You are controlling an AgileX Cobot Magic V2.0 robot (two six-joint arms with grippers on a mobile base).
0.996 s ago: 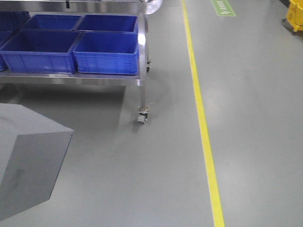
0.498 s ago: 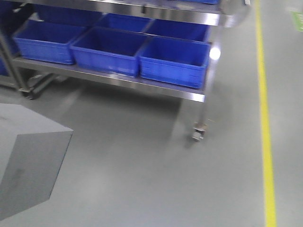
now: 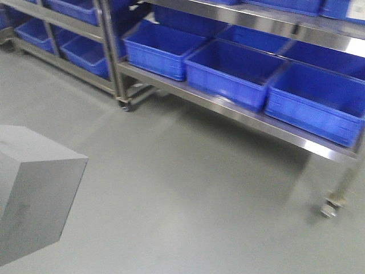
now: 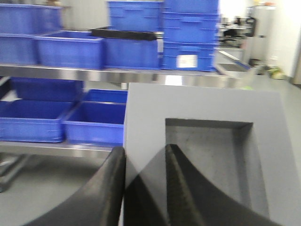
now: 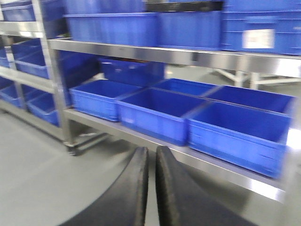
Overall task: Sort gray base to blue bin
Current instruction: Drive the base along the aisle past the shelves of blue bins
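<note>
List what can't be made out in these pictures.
Front view: gray base is cut off by the left edge; no arm is in frame.
Left wrist view: left gripper straddles the base's wall; the base blocks whatever lies below it.
Right wrist view: motion blur; white label on an upper crate is unreadable.
Which blue bin is the target: unclear.

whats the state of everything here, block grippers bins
gray base, held up, not yet in a bin
left gripper, jaws shut on the gray base
right gripper, jaws shut, empty
blue bins, on the lower shelf, look empty
</note>
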